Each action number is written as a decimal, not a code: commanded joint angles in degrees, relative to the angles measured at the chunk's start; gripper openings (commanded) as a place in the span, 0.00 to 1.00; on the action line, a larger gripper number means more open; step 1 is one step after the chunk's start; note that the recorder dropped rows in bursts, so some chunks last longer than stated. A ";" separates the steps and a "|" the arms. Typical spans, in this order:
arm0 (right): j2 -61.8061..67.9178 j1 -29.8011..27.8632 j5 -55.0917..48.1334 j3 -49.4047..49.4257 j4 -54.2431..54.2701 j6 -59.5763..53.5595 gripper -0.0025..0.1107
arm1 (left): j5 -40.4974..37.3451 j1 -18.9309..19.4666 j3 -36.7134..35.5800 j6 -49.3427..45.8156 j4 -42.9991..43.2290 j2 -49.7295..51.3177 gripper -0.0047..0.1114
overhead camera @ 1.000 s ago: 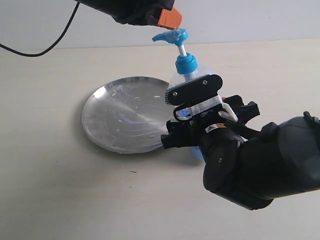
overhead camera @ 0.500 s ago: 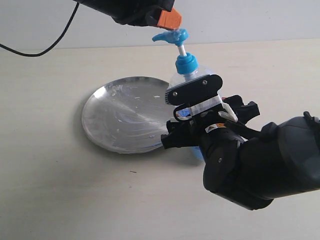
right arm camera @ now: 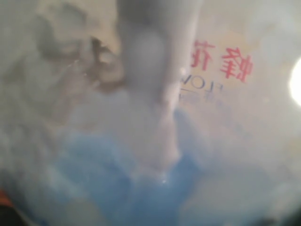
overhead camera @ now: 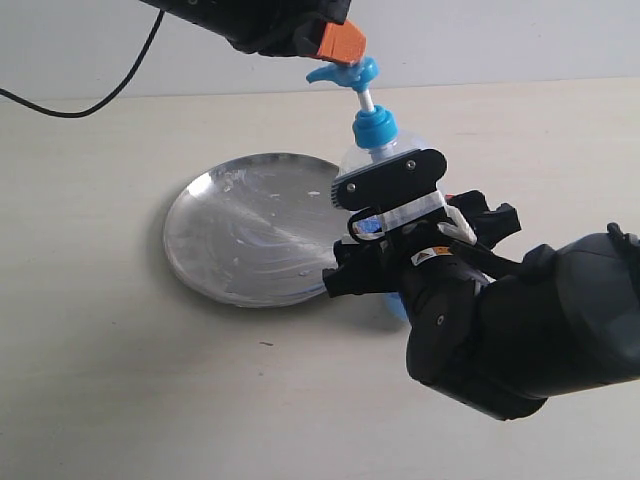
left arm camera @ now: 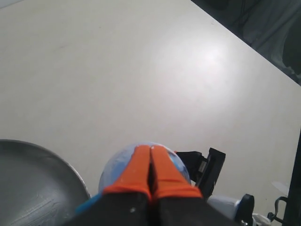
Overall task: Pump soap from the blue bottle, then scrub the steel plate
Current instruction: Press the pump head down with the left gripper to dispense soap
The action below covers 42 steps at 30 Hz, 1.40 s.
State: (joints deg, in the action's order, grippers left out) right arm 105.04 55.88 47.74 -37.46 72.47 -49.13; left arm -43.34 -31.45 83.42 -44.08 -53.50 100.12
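While the blue bottle stands at the rim of the steel plate, clamped in the right gripper, the left gripper, orange fingers pressed together, rests on the pump head. Pumping seems next: a straight push down. Nothing blocks it; a black cable lies well behind the plate.

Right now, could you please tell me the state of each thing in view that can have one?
left claw: shut, empty, resting on the pump head.
right claw: shut on the bottle.
bottle: upright, held.
pump head: up, white stem showing.
plate: flat on the table, smeared with pale streaks.
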 commanded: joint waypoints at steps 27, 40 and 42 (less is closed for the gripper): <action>-0.17 0.07 2.67 -0.32 -2.18 -0.31 0.02 | -4.58 -0.94 -0.94 3.23 4.92 2.58 0.04; -0.17 0.07 2.67 -0.32 -2.33 -0.31 0.02 | -4.34 -2.77 -0.94 4.06 7.29 2.58 0.04; -0.17 0.07 2.67 -0.32 -2.51 -0.31 0.02 | -4.20 -2.77 -0.94 4.30 8.11 2.58 0.04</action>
State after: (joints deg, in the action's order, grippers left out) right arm 105.04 55.88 48.08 -37.46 73.34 -48.46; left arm -42.51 -32.96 84.15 -40.73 -50.30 101.10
